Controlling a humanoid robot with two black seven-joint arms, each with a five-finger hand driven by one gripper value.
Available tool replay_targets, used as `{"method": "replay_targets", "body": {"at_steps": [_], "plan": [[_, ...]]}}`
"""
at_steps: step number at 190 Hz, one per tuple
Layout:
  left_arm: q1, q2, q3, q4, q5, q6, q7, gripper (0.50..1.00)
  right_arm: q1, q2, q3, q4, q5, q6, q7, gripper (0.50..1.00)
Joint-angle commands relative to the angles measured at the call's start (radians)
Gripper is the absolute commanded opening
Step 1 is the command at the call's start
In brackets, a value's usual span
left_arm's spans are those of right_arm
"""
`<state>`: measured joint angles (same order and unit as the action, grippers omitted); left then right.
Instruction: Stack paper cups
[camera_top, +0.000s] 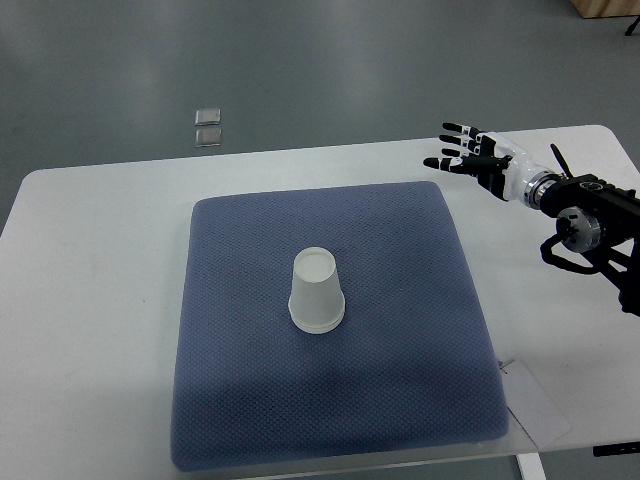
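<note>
Table (100, 260): white, wide, carrying everything else; bare toward the left and far edges.
Mat (250, 400): blue, textured, cushioned-looking, roughly square, covering the table's middle; probably gives a little under a downward press.
Right arm (590, 225): entering from the right edge, over the far right part of the table, well apart from the cup.
Right hand (468, 152): just off the mat's far right corner, fingers (452, 128) spread and extended toward the left, holding nothing.
Left hand: out of view.
Paper cup (318, 292): white, upside down, base up and rim down on the mat, near its centre. Possibly more than one nested together; hard to tell from above.
Handling, weight: likely very light, easy to knock or slide with a careless touch.
Handling, stiffness: thin-walled, easily crushed or ovalled by a hard squeeze; firmest near the closed base and the rolled rim.
Handling, surface: smooth tapered sides, prone to slipping downward out of a loose pinch.
Grasp spot: side wall in the upper half, close to the closed base, fingers opposed across the cup with gentle pressure.
Label (535, 405): pale flat tag at the mat's near right corner, on the table.
Small squares (208, 127): two pale tiles on the grey floor beyond the far edge.
</note>
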<state>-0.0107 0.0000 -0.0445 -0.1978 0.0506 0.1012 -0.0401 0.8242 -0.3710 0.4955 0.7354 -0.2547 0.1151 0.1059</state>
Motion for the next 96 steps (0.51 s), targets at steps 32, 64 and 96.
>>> {"method": "replay_targets", "body": {"at_steps": [32, 64, 96], "plan": [[0.0, 0.0, 0.0, 0.0, 0.0, 0.0, 0.0, 1.0, -0.028, 0.076, 0.106, -0.091, -0.015, 0.011, 0.008, 0.917], [0.0, 0.0, 0.0, 0.0, 0.0, 0.0, 0.0, 1.0, -0.03, 0.083, 0.107, -0.096, -0.015, 0.011, 0.009, 0.917], [0.0, 0.0, 0.0, 0.0, 0.0, 0.0, 0.0, 1.0, -0.03, 0.086, 0.109, -0.096, -0.015, 0.012, 0.012, 0.917]]}}
